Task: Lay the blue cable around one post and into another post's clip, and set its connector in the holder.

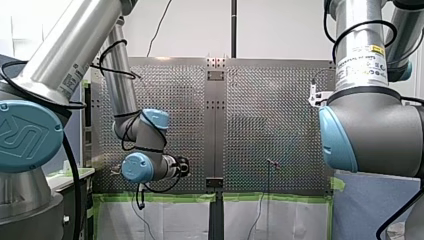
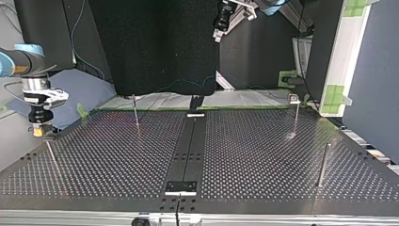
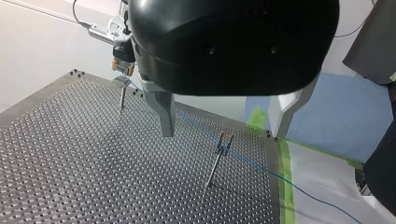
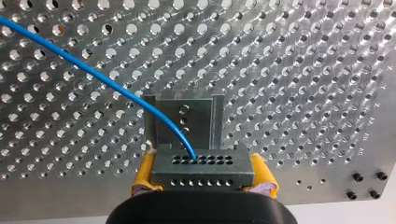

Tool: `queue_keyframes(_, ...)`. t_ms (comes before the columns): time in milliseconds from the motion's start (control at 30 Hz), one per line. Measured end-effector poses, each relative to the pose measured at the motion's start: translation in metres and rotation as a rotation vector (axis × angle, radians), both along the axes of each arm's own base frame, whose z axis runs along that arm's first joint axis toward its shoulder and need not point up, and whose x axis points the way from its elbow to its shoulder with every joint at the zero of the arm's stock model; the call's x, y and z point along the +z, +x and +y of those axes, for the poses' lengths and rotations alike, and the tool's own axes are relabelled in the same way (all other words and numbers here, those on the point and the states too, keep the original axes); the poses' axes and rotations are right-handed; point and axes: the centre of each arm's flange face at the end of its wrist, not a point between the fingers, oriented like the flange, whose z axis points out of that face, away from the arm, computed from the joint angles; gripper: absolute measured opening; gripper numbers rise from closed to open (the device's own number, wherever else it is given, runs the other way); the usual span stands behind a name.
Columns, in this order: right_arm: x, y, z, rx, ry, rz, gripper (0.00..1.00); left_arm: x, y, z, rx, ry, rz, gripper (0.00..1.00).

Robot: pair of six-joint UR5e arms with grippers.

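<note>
Perforated metal table (image 4: 303,70) fills the right wrist view, and the step in hand looks like the last one: seating the connector. The connector (image 4: 203,170), a grey block with rows of holes, is pinched between the yellow pads (image 4: 144,173) of my right claw (image 4: 204,176), which is closed only as far as the block allows. Directly ahead of the claw stands the holder (image 4: 201,116), a small U-shaped bracket. Whether block and bracket already touch I cannot tell. The blue cable (image 4: 70,58) leaves the block's face, crosses the holder and curves away beyond the claw.

To do it well, I would square the block with the bracket's two walls, bring it straight in, and keep the cable from being trapped against a wall. The claw should let go only once the block sits firm.

My left claw (image 3: 224,133) hangs above the table, fingers wide apart, holding nothing. Ahead of it the cable meets the clip post (image 3: 217,156), seemingly in its clip.

Past the table's edge lie green tape (image 3: 285,186), a blue mat (image 3: 345,116) and a white wall.
</note>
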Motion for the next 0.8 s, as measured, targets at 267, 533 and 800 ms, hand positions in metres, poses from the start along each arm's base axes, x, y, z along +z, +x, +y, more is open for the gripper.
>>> queue_keyframes(267, -0.005, 0.003, -0.002, 0.006, 0.015, -0.024, 0.02, 0.0, 0.0, 0.0, -0.001, 0.0, 0.0, 0.99)
queue_keyframes(533, -0.012, 0.008, -0.005, 0.011, 0.028, -0.034, 0.02, 0.001, 0.0, -0.002, -0.002, -0.001, -0.002, 0.99)
queue_keyframes(800, -0.006, 0.014, -0.006, 0.019, 0.033, -0.036, 0.02, 0.001, 0.001, -0.002, -0.002, -0.003, -0.003, 0.99)
